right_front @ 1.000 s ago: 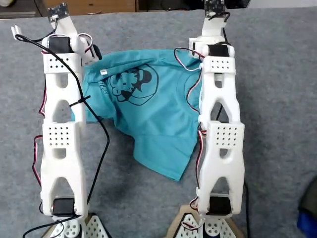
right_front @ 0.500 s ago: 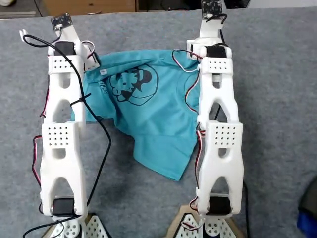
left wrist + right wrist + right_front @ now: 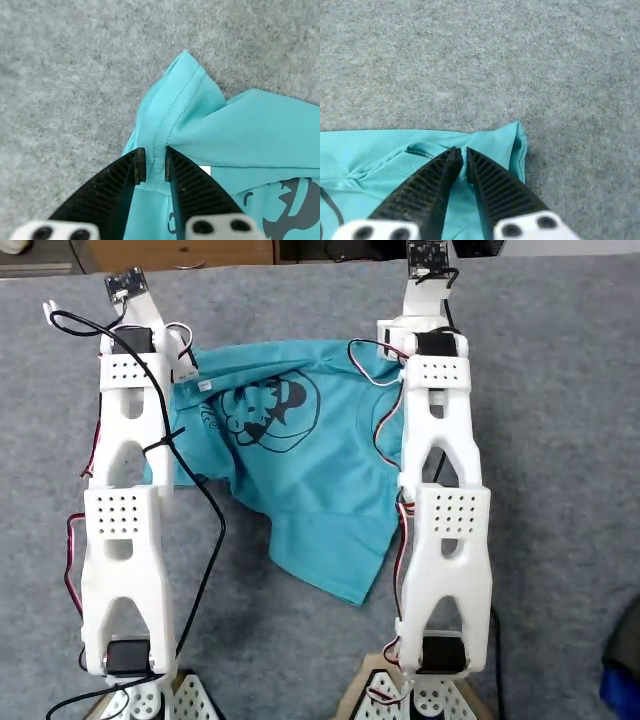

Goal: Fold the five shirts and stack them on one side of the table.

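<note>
one teal shirt point(image 3: 300, 470) lies rumpled on the grey table point(image 3: 560, 440), between the two arms. the left gripper point(image 3: 154, 164) is pinched narrow on a raised fold at one far corner of it. the right gripper point(image 3: 463, 162) is closed at the other far corner, seemingly nipping the cloth's edge.

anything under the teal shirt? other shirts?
Grey table cover shows all round the teal shirt; left gripper and right gripper each pinch a far corner. What lies beneath the cloth is covered, so another shirt can't be ruled out.
</note>
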Available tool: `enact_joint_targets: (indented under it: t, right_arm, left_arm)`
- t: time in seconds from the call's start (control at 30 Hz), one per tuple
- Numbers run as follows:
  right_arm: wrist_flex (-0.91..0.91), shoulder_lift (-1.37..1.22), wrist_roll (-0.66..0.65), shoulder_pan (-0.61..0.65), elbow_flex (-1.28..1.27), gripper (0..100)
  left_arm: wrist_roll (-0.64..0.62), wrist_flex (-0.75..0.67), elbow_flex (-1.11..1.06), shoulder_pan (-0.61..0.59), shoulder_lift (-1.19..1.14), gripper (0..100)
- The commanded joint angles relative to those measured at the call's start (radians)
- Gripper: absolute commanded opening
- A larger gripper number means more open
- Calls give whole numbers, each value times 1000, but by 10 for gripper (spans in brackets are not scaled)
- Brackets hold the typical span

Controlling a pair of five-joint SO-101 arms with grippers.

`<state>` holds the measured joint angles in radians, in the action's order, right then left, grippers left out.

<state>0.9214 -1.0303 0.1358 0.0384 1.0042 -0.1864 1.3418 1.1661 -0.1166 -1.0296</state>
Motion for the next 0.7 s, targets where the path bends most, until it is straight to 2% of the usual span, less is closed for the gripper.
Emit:
enact_joint_targets:
  t: [0.0, 0.07, 0.5, 0.57, 0.67]
  right_arm:
    - [-21, 4, -5, 18, 68, 5]
    - [-21, 4, -5, 18, 68, 5]
    - [-21, 5, -5, 18, 68, 5]
    - [-21, 5, -5, 18, 68, 5]
    - [-21, 5, -5, 18, 68, 5]
  left_arm:
    - [-6, -14, 3, 0, 10, 58]
    - [-6, -17, 3, 0, 10, 14]
    - [-6, -3, 12, 2, 12, 22]
    - [-2, 18, 12, 2, 12, 60]
    - [-6, 64, 12, 3, 12, 174]
